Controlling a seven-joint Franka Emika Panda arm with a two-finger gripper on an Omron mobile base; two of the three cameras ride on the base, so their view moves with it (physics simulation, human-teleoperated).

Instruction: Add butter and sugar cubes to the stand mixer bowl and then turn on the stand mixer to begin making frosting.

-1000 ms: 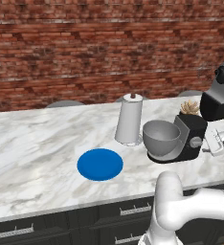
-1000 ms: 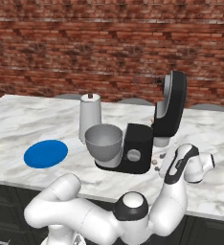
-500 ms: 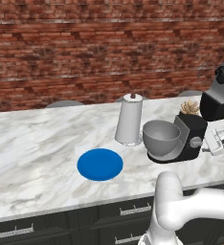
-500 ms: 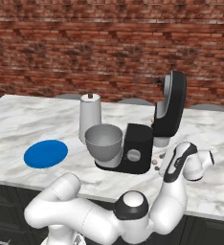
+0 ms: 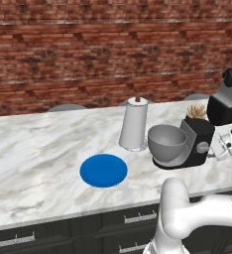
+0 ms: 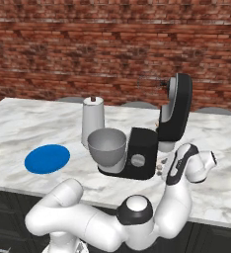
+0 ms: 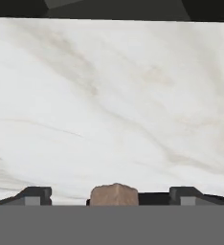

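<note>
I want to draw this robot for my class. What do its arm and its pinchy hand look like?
The arm is made of fat, rounded, glossy white tubes, with dark grey round caps at its joints and a black strip near the wrist. The gripper has two small, dark, blocky fingertips. No cables show.

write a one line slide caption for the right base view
Stand mixer with head tilted up, grey bowl in front, blue plate on marble counter, arm reaching beside the mixer.

both base views look forward and down over the marble desk (image 5: 33, 149) toward the brick wall (image 5: 88, 54), from left and right behind the arm, sharing the mixer (image 5: 200, 141) and plate (image 5: 103, 170). the hand view faces the desk closely.
</note>
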